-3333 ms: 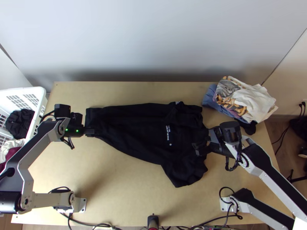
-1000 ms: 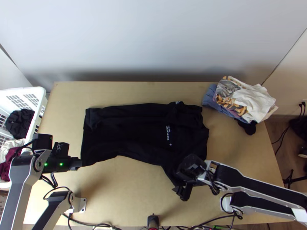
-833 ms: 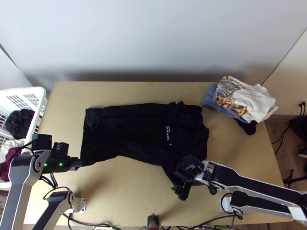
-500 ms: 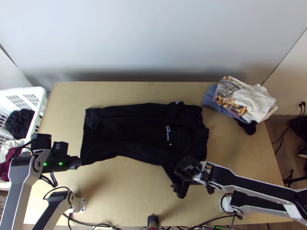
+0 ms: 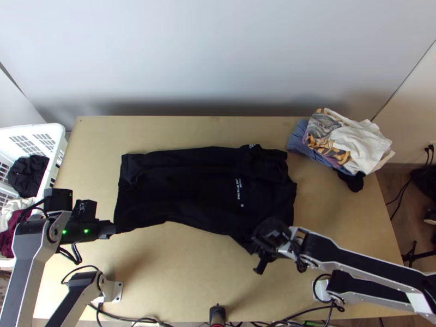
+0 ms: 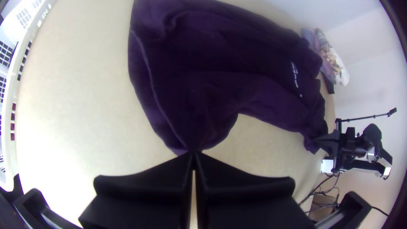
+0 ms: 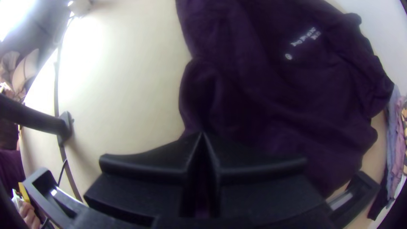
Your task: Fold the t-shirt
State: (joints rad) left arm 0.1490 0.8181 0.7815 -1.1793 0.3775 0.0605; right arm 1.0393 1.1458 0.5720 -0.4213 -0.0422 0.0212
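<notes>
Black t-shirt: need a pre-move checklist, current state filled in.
1. Left end effector shut on the hem corner: ok, cloth gathers into its fingertips.
2. Right end effector shut on the near sleeve: ok, fingertips together at the sleeve's edge.
3. T-shirt smooth between the two grips: not ok, the near edge bows inward and the cloth is creased.
4. T-shirt apart from the white basket: ok, bare table between them.
5. T-shirt apart from the clothes pile: cannot tell, the far sleeve comes very close to it.
</notes>
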